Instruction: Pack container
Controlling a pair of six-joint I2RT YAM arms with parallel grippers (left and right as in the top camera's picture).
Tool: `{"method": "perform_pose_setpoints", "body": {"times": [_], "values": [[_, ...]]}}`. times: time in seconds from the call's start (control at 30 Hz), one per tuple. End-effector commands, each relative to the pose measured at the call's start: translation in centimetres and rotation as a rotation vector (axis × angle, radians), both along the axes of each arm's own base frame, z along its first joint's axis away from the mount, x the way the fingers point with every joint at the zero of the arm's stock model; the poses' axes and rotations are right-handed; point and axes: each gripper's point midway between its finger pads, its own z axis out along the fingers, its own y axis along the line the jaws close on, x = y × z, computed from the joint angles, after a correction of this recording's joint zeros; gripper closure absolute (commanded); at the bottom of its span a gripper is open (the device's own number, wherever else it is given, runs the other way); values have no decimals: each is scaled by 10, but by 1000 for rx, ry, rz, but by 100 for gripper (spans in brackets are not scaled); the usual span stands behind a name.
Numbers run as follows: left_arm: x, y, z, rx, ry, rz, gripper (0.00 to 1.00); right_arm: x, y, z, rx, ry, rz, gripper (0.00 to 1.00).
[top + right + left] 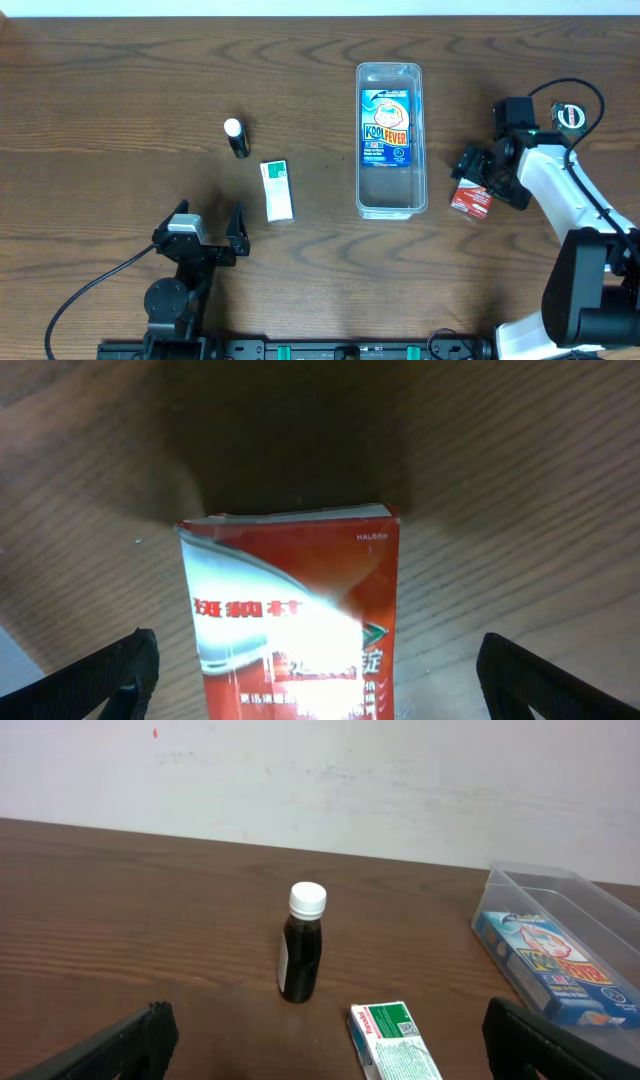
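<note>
Clear container (391,195), blue packet (386,127); red box (470,200) at three o'clock; green-white box (277,190); dark white-capped bottle (238,138); brown wood-grain table (100,80).

Dark brown wood-grain table (110,110). Plain off-white wall (330,770) behind far edge, w/ few faint marks & tiny red speck. Soft, even light.

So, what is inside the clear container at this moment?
One blue Kool Fever box lies flat inside the container, toward its far end. The near end shows only bare floor. Whether anything lies under the box cannot be seen, since it covers that part.
</note>
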Motion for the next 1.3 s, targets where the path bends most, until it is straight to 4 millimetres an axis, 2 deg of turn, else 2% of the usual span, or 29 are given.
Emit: {"method": "perform_pose_setpoints", "body": {"times": [0.0,0.27,0.47,0.7,0.8,0.87,1.0,1.1,1.27], "values": [[-1,-3,-15,18,44,-16,2,-6,4,-17,4,49,-9,1],[-1,-3,-15,18,44,-16,2,-12,5,-42,4,124,-7,1],[-1,-3,-15,18,44,-16,2,-10,5,-45,4,120,-7,1],[-1,-3,-15,18,44,-16,2,-8,8,-45,25,115,-7,27],[-1,-3,-15,18,44,-16,2,-8,8,-44,27,115,-6,34],[-1,-3,-15,18,44,-16,2,-7,8,-43,27,115,-6,35],[-1,-3,-15,18,44,-16,2,0,8,-32,27,110,-6,34],[-1,-3,-15,18,44,-16,2,9,9,-16,29,102,-5,35],[-1,-3,-15,18,44,-16,2,30,10,25,33,73,15,32]]}}
